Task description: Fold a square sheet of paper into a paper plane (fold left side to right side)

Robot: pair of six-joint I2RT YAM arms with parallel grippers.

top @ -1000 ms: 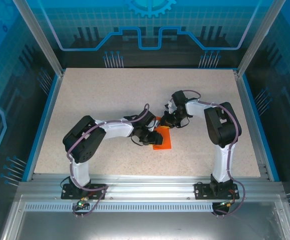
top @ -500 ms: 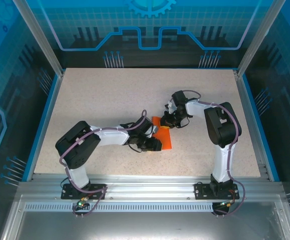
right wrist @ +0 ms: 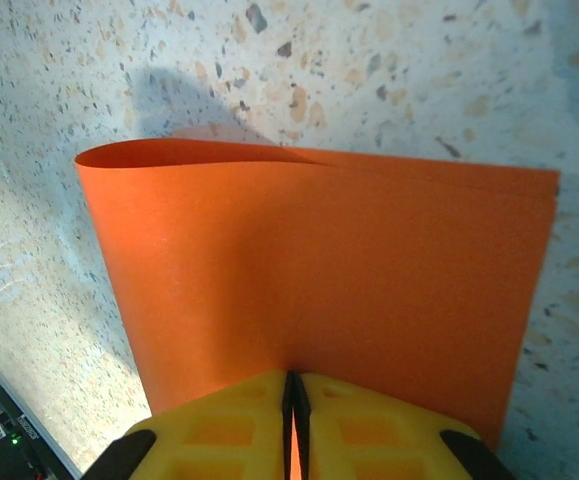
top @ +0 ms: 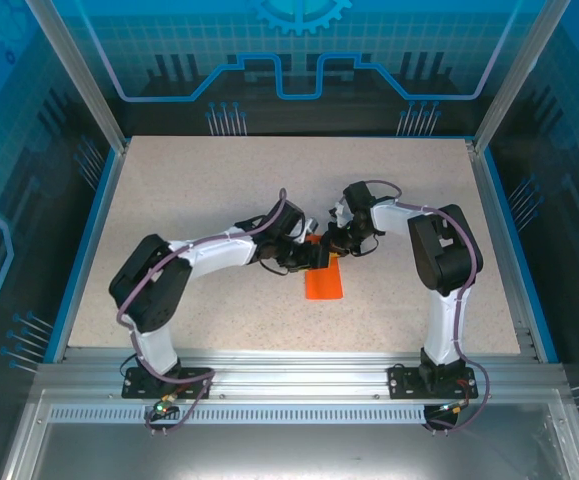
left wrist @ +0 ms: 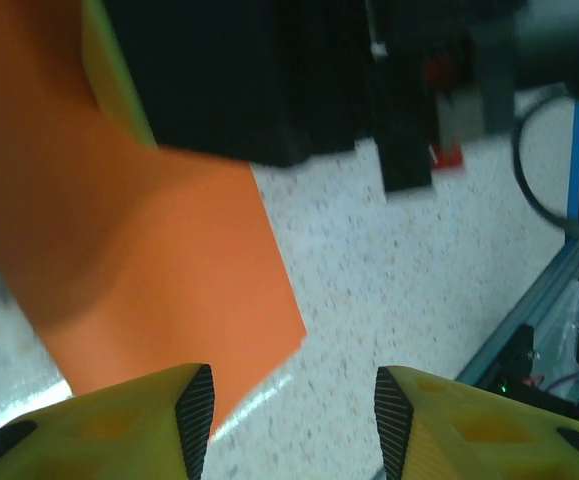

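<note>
Speckled table (top: pixel 189 200), sheet (right wrist: pixel 319 270) perhaps doubled under right tool (right wrist: pixel 291 384)

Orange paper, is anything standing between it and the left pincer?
Nothing visible. The left pincer hangs open right beside the paper, over the table; the right pincer is shut and pressing down on top of it.

1. The square sheet of paper (top: pixel 323 282) is showing as thin, plain, bright orange-red paper with no markings.
2. It is lying doubled over on itself, so from above it is reading as a narrow rectangle.
3. In the right wrist view, one long side is curving in a soft, uncreased bend, while the opposite side is showing two edges sitting almost together.
4. It is resting near the middle of the speckled surface (top: pixel 219 200).
</note>
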